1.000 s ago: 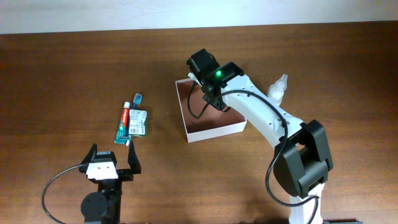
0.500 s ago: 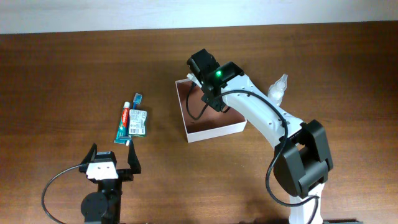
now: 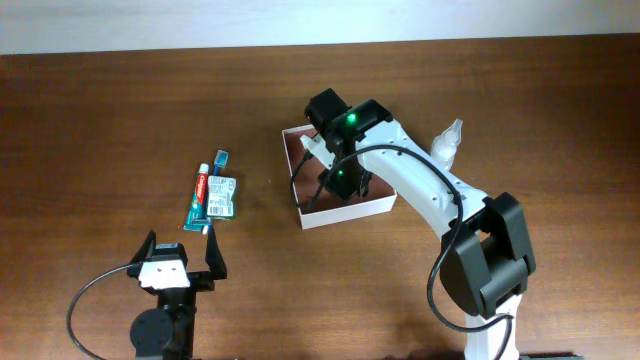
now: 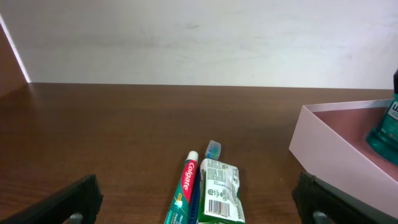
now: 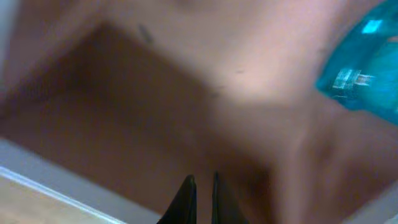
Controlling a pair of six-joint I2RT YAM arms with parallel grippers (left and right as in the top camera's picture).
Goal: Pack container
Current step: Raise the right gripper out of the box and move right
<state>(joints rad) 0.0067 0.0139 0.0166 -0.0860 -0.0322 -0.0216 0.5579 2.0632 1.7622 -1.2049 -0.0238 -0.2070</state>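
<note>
The container, just below the clenched right end effector, is looking light w/ thin crushable walls, prob. asking for a rim pinch.

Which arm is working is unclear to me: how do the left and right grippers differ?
The left gripper stands wide open; the right gripper is shut. The left one sits short of the toothpaste, outside the container; the right one reaches into it. Shared: neither visibly grips anything.
</note>
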